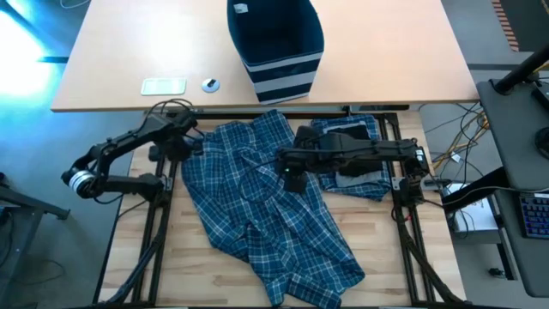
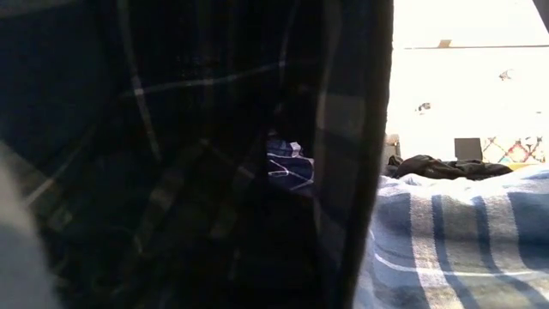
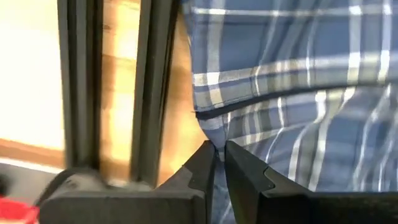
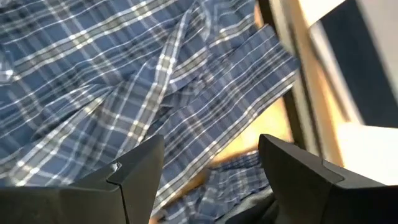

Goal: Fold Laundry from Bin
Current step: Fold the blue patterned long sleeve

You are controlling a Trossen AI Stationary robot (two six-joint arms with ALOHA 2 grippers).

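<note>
The left gripper (image 3: 219,163) pinches the plaid shirt's edge to spread it flat on the bench (image 1: 197,266), while the right gripper (image 4: 208,174) hovers open above it.

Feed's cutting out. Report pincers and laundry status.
Left pincer shut on plaid garment edge. Right pincer open, above the same cloth. Bin on far table. Low camera mostly blocked by fabric.

Left claw (image 3: 219,163) pinched, right claw (image 4: 211,165) agape
</note>
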